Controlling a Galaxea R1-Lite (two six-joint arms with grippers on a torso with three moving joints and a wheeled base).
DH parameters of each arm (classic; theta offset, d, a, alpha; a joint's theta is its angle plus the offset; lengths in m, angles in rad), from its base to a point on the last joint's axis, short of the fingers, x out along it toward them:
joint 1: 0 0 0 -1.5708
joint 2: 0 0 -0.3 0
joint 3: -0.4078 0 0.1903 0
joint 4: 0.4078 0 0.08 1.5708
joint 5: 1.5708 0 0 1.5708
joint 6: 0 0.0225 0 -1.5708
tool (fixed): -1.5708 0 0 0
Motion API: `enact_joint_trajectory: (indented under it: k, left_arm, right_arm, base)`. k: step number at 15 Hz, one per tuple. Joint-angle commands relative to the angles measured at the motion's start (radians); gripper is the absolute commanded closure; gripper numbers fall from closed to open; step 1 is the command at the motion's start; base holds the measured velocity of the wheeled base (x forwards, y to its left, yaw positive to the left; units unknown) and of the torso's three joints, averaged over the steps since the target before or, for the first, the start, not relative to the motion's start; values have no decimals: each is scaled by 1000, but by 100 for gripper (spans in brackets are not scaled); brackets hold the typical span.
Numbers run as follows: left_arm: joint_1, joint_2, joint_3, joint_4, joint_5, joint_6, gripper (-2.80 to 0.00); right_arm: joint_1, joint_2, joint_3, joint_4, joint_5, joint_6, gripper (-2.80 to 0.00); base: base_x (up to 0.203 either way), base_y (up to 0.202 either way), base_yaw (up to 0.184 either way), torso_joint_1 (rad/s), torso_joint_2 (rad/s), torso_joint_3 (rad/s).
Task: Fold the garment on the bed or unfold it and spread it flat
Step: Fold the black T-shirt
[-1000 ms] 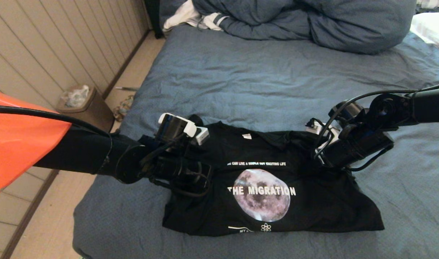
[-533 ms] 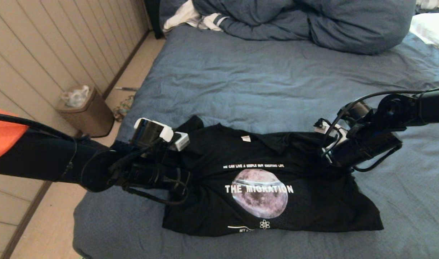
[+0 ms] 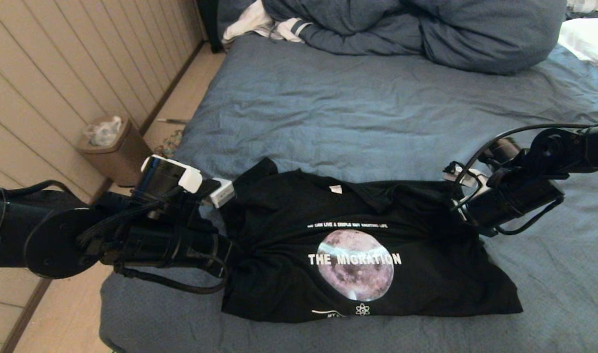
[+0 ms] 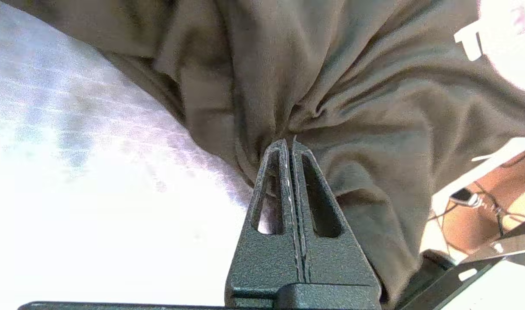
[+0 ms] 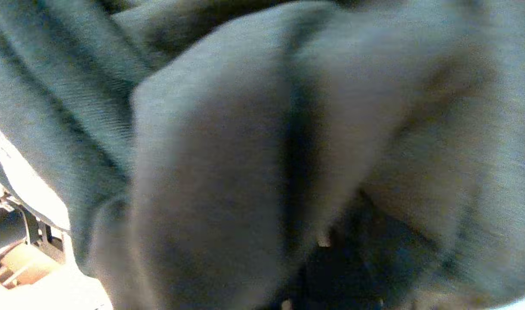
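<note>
I see the garment (image 3: 367, 255) lying print-up near the bed's (image 3: 377, 117) front edge; my left gripper (image 4: 291, 144) pinches its left side, fingers pressed together, my right gripper (image 3: 468, 215) clamps its right.

Black moon-print T-shirt (image 3: 358, 255), rumpled, print up, near front edge of blue-grey bed (image 3: 377, 113)

The left gripper (image 4: 291, 144) has its jaws pressed together, pinching a gathered fold of the garment (image 4: 353, 99) above the pale bed (image 4: 73, 172).
</note>
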Motion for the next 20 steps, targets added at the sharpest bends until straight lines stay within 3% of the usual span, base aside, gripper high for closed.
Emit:
enact_joint_trajectory:
  k: [1, 7, 11, 14, 18, 19, 20]
  left_arm:
    - [19, -40, -9, -3, -3, -1, 0]
    - [54, -50, -46, 9, -4, -5, 0]
    - [105, -64, -143, 119, -17, -14, 0]
    - [143, -58, -219, 173, -17, -80, 0]
    - [165, -46, -199, 166, -34, -177, 0]
    - [169, -45, -196, 164, -49, -183, -280]
    - [173, -43, -196, 164, -54, -185, -280]
  right_arm:
    - [-23, -8, -4, 3, 2, -4, 0]
    - [-64, -70, -12, 4, 2, -12, 0]
    - [-64, -166, -8, 10, 1, -4, 0]
    - [-84, -201, 20, 13, -1, -4, 0]
    - [-106, -215, 106, 4, 1, -10, 0]
    - [-106, -217, 112, 3, 4, -10, -280]
    - [-106, -217, 112, 3, 5, -10, -280]
  base:
    - [0, 0, 0, 0, 0, 0]
    - [0, 0, 0, 0, 0, 0]
    - [0, 0, 0, 0, 0, 0]
    - [0, 0, 0, 0, 0, 0]
    - [0, 0, 0, 0, 0, 0]
    - [0, 0, 0, 0, 0, 0]
    - [0, 0, 0, 0, 0, 0]
